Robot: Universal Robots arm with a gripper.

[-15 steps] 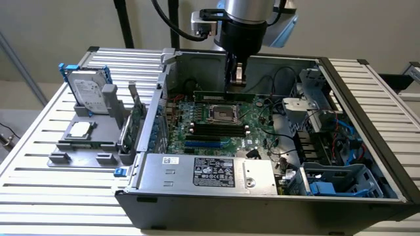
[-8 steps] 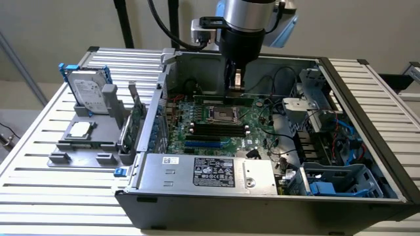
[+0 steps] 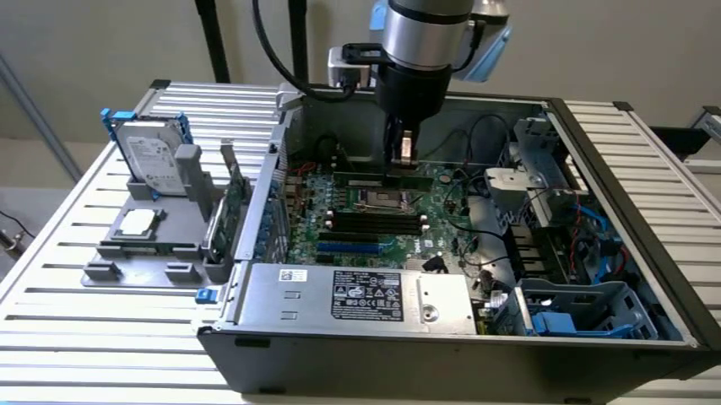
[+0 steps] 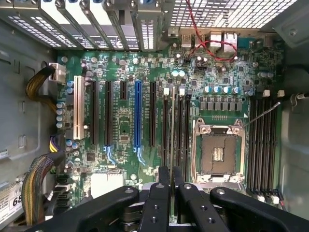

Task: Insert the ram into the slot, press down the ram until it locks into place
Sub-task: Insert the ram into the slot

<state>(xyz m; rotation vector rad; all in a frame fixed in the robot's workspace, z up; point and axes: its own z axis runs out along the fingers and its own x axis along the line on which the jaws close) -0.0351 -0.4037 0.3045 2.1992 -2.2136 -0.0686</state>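
Progress: the ram (image 4: 172,135) is not yet locked in. It is clamped in the jaws of the gripper (image 4: 172,175), which pinch it from both flat sides, and the stick shows edge-on as a thin line running away from the fingertips. In the exterior view the ram (image 3: 360,180) reads as a long green strip held level under the gripper (image 3: 403,164), low inside the case and close to the board.

It lines up along the black slots (image 4: 180,130) beside the CPU socket (image 4: 218,154), parallel to them and over the second one counted from the side away from the CPU socket. That slot is mostly covered by the stick's own edge. I cannot tell whether the bottom edge has entered the slot or hangs just above it. The end clips are too small to read as latched or open. So pick-up and alignment look done; seating and lock are not shown.

A second bank of slots (image 4: 263,130) on the far side of the CPU socket is empty. The blue socket (image 4: 137,116) and the other long card sockets lie well apart on the motherboard (image 4: 125,125).

Outside the open case (image 3: 631,169), on the slatted surface (image 3: 67,253) at the exterior view's left, a grey fixture (image 3: 147,245) holds a hard drive (image 3: 152,160) and an upright expansion card (image 3: 235,202). The power supply (image 3: 360,295) sits at the case's near edge.
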